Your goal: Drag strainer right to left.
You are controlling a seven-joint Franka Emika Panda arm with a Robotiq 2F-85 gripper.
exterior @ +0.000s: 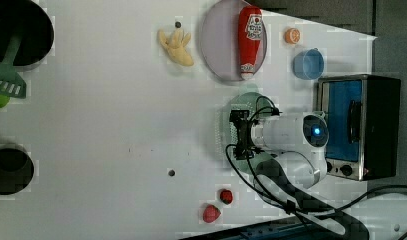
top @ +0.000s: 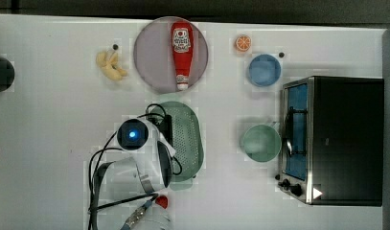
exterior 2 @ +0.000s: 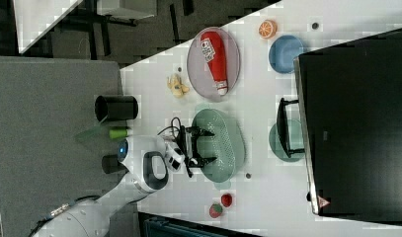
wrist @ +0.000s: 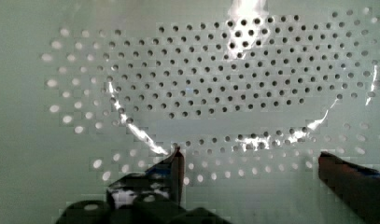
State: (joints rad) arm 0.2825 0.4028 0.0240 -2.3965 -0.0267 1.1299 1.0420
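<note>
Your gripper (wrist: pixel 250 161) hangs spread wide inside the strainer (top: pixel 189 136); press a finger against its wall; drag slowly.

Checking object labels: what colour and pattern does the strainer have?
Pale mint green, its inside dotted with small holes; the strainer shows this best in the wrist view.
</note>
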